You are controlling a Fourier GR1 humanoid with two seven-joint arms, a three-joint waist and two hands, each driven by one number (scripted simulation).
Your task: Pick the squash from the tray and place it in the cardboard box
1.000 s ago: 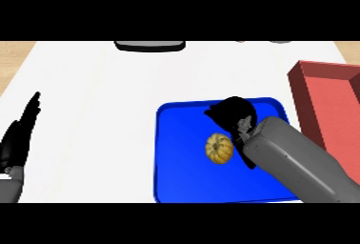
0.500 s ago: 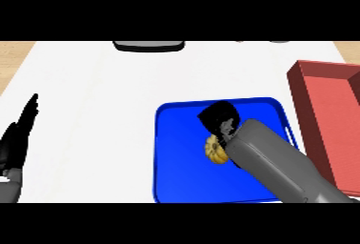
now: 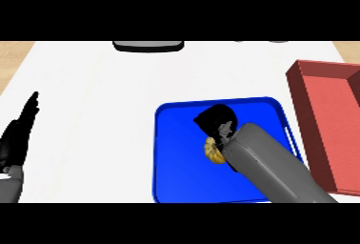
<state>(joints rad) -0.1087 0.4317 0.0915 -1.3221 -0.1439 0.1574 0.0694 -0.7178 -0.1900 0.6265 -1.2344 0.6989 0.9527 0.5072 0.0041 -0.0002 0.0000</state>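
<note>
The blue tray [image 3: 180, 143] lies on the white counter, right of centre. On it sits the yellow-orange squash [image 3: 211, 151], mostly covered by my right forearm and hand. My right hand [image 3: 216, 120] hangs directly over the squash with its fingers bent down toward it; whether they touch it is hidden. The red box [image 3: 320, 114] stands just right of the tray. My left hand [image 3: 20, 136] rests open at the left edge, fingers pointing up, far from the tray.
A dark grey object [image 3: 149, 45] sits at the counter's far edge, top centre. A wooden strip [image 3: 13, 57] shows at the top left beyond the counter.
My right hand and forearm have moved left over the tray, from beside the squash to above it, now covering most of the squash. The left hand has stayed still.
</note>
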